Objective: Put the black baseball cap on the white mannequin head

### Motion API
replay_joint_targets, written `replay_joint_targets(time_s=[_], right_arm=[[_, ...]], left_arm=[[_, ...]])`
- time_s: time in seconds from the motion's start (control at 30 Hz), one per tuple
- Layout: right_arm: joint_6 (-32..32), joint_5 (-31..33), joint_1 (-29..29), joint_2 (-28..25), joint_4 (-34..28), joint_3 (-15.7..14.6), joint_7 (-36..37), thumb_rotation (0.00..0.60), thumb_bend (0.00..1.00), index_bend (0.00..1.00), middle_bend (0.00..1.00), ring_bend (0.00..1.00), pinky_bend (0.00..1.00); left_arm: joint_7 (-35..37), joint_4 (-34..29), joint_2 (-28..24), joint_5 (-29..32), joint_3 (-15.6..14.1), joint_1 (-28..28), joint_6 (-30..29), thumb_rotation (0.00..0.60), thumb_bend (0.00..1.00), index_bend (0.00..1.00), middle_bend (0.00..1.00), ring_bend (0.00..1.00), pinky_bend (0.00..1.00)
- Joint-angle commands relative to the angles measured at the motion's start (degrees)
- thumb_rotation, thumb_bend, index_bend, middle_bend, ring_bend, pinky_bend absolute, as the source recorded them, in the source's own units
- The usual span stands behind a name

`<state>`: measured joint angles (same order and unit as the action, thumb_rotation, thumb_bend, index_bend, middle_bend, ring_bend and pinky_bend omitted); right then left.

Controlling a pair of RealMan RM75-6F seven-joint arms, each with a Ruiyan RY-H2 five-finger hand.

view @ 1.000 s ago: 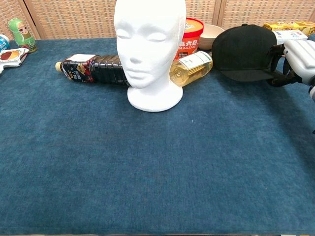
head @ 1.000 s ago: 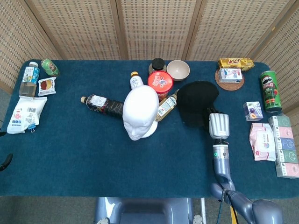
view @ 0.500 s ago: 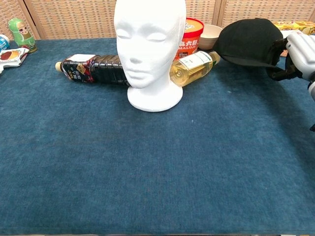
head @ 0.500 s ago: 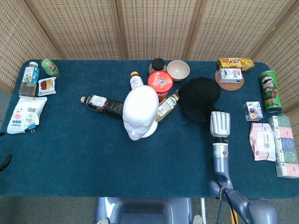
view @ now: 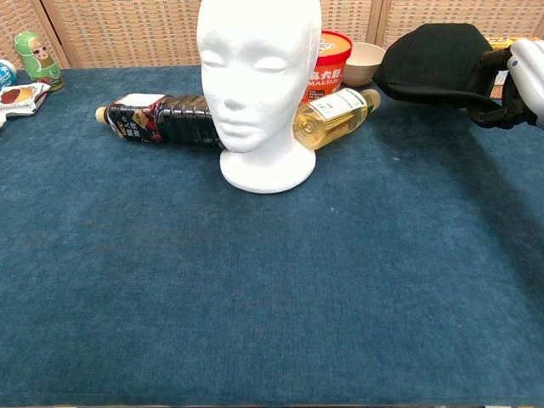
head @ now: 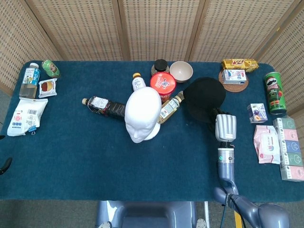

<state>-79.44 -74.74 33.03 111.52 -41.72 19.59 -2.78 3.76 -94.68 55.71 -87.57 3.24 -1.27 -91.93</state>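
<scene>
The white mannequin head (head: 143,114) (view: 257,78) stands upright near the table's middle, facing me. My right hand (head: 224,127) (view: 525,78) holds the black baseball cap (head: 204,98) (view: 434,61) by its near edge, lifted off the cloth to the right of the mannequin head. The cap hangs tilted, well apart from the mannequin head. My left hand's fingertips show at the left edge of the head view.
A dark bottle (head: 105,106) and a yellow bottle (head: 169,108) lie beside the mannequin head. A red tub (head: 163,84) and a bowl (head: 181,71) stand behind it. Boxes and a green can (head: 273,92) line the right edge; packets lie at the left.
My right hand has raised the cap off the table, higher and a little to the right. The mannequin head and bottles have not moved.
</scene>
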Motion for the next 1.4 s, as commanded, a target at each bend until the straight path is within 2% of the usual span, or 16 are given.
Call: replay_joint_targets(time_s=[0.03,0.33,0.47,0.73,0.93,1.4], right_arm=[[-0.36,-0.03,-0.10,-0.26,-0.73,0.01,-0.13,0.600,0.65,0.80,0.63,0.67,0.64],[-4.33,-1.21,-0.94,-2.54,-4.53,0.41,0.10,0.600,0.64,0.81,0.64,0.68,0.64],[-9.99,-2.73,-2.55,-6.82,-10.44,1.61,0.20,0.600,0.65,0.81,0.64,0.68,0.64],[-13.82,-3.65,-5.48,-13.87,-20.98,2.40,-1.55,0.600,0.64,0.81,0.64,0.68,0.64],[-14.99,-4.75,-6.59,-17.83,-26.45,2.52,-2.54,0.600,0.64,0.81,0.65,0.68,0.64],[-16.68,-7.52,-4.72,-20.68,-31.43,4.64,-1.50,0.600,0.65,0.81,0.65,0.68,0.64]], left_arm=[[0.17,0.16,0.04,0.09,-0.01,0.09,-0.04,0.543,0.29,0.22,0.20,0.17,0.24],[0.64,0.56,0.29,0.20,0.13,0.11,-0.07,0.538,0.29,0.22,0.20,0.17,0.24],[0.26,0.36,0.51,-0.09,0.21,-0.26,0.26,0.540,0.29,0.22,0.20,0.17,0.24],[-0.96,-0.61,0.68,-0.49,0.32,-0.61,0.37,0.542,0.29,0.22,0.20,0.17,0.24],[-2.17,-1.51,0.81,-0.80,0.29,-0.85,0.55,0.539,0.29,0.22,0.20,0.17,0.24],[-3.97,-2.61,1.16,-1.19,0.02,-0.97,0.74,0.540,0.29,0.22,0.20,0.17,0.24]])
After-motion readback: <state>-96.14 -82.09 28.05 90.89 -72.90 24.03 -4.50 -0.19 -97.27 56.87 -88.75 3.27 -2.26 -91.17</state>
